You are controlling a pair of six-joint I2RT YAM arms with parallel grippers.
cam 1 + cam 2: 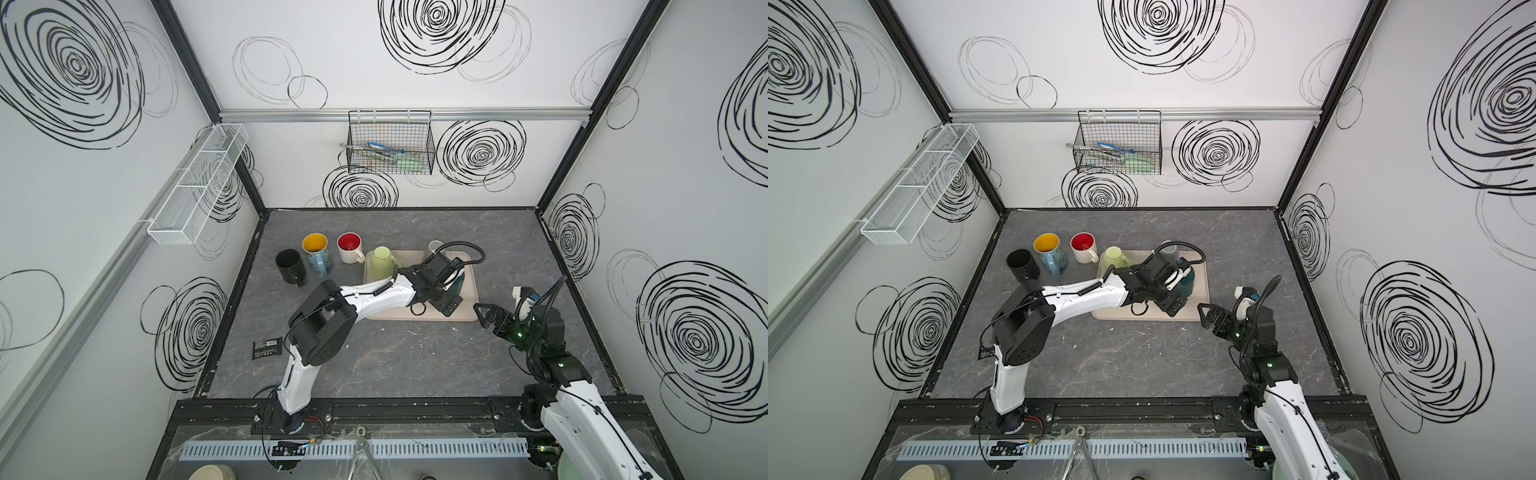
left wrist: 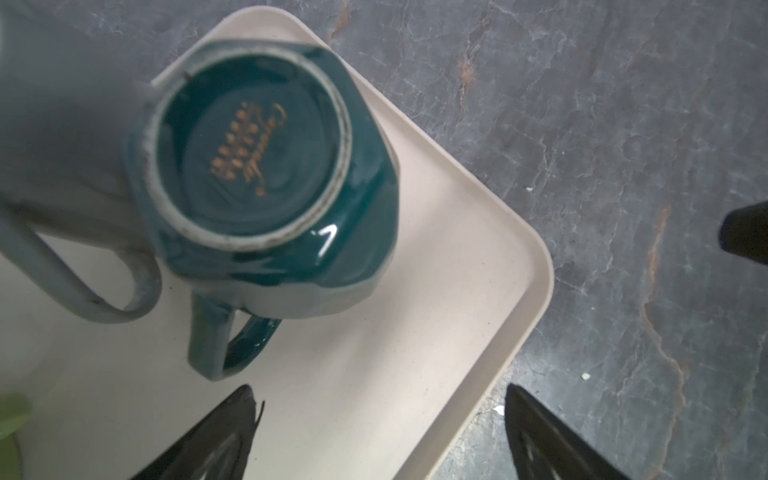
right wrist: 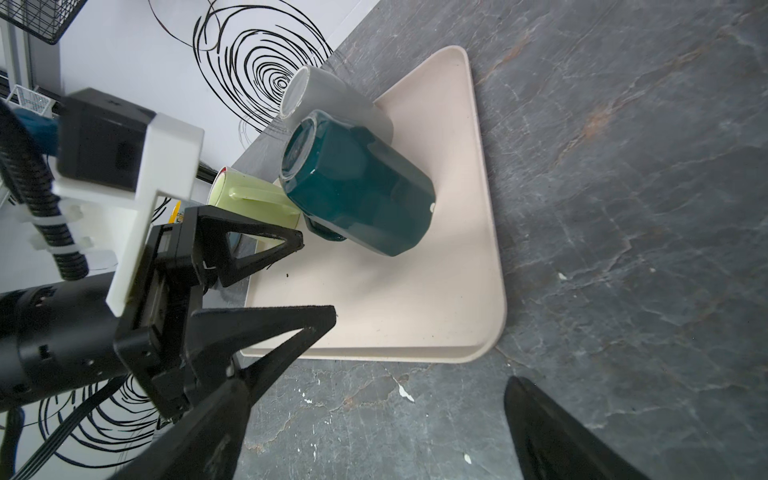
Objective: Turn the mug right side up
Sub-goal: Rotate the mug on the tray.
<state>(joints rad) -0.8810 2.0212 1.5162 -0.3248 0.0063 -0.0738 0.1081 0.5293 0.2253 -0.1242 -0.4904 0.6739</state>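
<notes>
Teal mug stands upside down, axis vertical, on tray.

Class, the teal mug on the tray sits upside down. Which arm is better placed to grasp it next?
Left. The left gripper hangs open over the tray, just beside the teal mug and near its handle. The right gripper, also open, sits off the tray, farther away.

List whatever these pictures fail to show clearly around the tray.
Teal mug: gold print on its base is blurred in the left wrist view, unreadable.
Grey mug: mostly hidden behind the left arm in both top views.
Black wire basket: contents too small to identify in both top views.
Black packet: label too small to read in a top view.
</notes>
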